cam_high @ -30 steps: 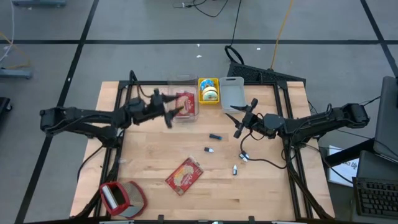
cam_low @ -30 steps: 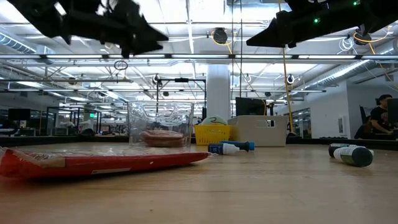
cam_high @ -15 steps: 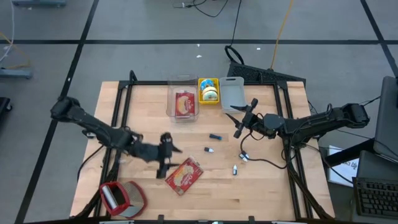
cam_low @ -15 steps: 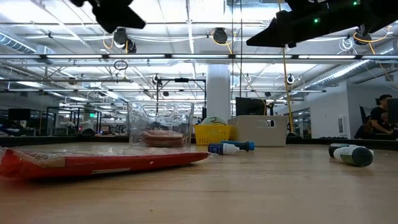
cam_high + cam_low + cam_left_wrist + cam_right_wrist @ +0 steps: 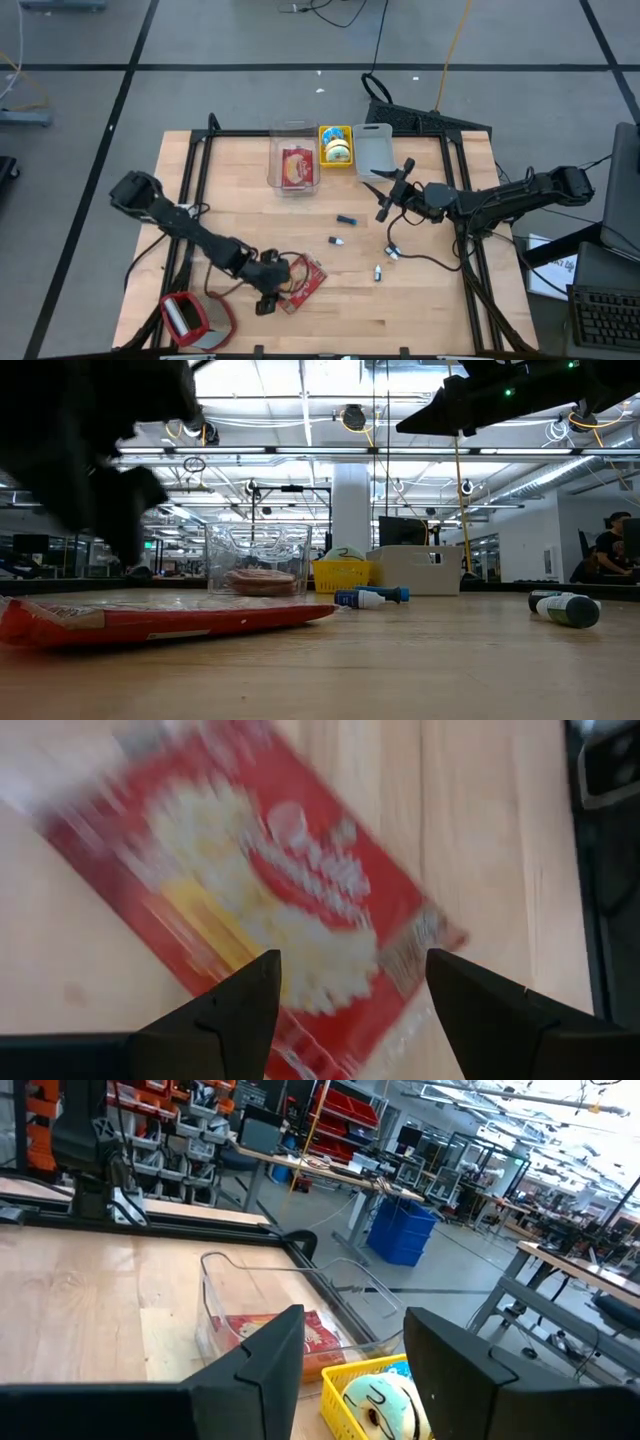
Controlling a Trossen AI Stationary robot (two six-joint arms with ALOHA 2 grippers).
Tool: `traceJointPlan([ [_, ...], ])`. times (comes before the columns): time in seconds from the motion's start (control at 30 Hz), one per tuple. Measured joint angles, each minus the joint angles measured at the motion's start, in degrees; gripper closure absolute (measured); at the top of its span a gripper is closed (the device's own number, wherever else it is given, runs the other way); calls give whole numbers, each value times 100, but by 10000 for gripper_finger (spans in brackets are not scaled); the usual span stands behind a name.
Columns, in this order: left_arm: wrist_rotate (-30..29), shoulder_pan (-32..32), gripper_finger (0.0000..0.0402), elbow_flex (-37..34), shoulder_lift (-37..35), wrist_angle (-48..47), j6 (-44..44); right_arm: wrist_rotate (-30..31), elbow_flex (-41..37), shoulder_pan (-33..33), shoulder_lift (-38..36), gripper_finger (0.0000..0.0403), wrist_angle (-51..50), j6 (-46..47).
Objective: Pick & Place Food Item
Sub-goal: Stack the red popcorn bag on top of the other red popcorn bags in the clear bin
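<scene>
Left gripper (image 5: 268, 290) over the red food packet (image 5: 300, 282), fingers spread and empty.
The flat packet on the bench (image 5: 420, 290) looks light, soft and crinkly; pinching across its narrow width seems best.

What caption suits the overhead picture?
Left hand, open, hangs over a red food packet; right hand waits.

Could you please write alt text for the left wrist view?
The open left gripper hangs over a red snack packet lying flat on the wooden table, its two dark fingers framing the packet's end.
</scene>
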Motion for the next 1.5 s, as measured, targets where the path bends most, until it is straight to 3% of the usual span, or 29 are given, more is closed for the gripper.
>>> traceJointPlan([
  [0.17,724,-14,149,0,377,-8,-756,0,0,-1,0,241,2,59],
  [0.27,777,2,149,10,410,-222,-860,0,0,-2,0,242,2,59],
  [0.7,-355,755,149,6,226,-1568,29,0,0,-2,0,243,2,59],
  [0.93,-1723,999,167,-11,-466,-2028,484,0,0,-2,0,242,1,57],
  [1.1,-1735,1010,196,-14,-912,-2099,393,0,0,-2,0,242,3,40],
  [1.2,-1368,979,212,-11,-1047,-2088,168,0,0,-2,0,245,0,34],
  [1.3,-1090,747,227,-11,-1024,-1857,627,0,0,-2,0,244,0,39],
  [1.4,-1081,399,244,-9,-841,-1766,1012,0,0,-2,0,241,-2,37],
  [1.5,-1411,166,256,-9,-632,-1754,844,2,0,-2,0,242,-4,26],
])
